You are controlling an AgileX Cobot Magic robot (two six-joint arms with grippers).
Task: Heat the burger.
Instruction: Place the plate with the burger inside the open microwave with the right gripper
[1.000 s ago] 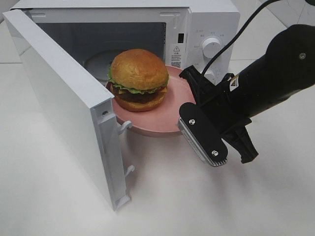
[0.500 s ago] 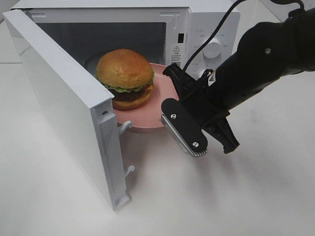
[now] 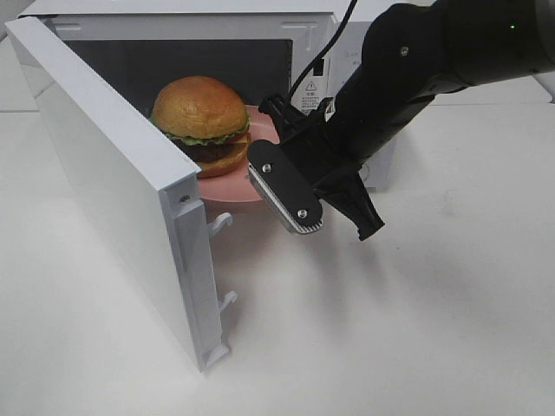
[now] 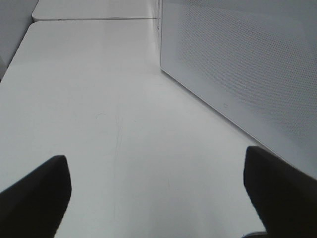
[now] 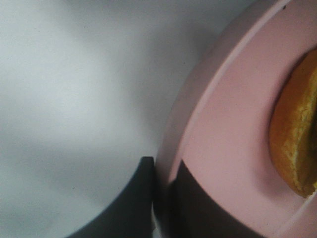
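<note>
Exterior high view: the burger (image 3: 201,121) is sitting on a pink plate (image 3: 227,187) right in the open mouth of the microwave (image 3: 173,9). The back part of the plate is lying inside the microwave and the front part is sticking out past the opening. The burger is standing upright, with its round bun top facing up and the flat bun bottom resting on the plate. It is round, so no side is looking longer than another. Green lettuce is peeking out under the top bun, above the dark patty.

The microwave door (image 3: 113,191) is standing wide open.

The right gripper (image 3: 264,169) is reaching in front of the microwave and pinching the front rim of the plate. In the right wrist view the right gripper (image 5: 166,193) is squeezing nearly closed, with one dark finger on each face of the thin pink rim. It is not touching the burger (image 5: 297,144).

The left gripper (image 4: 158,198) is hanging over the white table (image 4: 99,99) just beside the outside of the microwave door. Its two dark fingers (image 4: 34,198) are spreading far apart and are holding nothing.

A small sticker (image 3: 310,91) is showing on the microwave front beside the opening, but its writing is too tiny to read.
</note>
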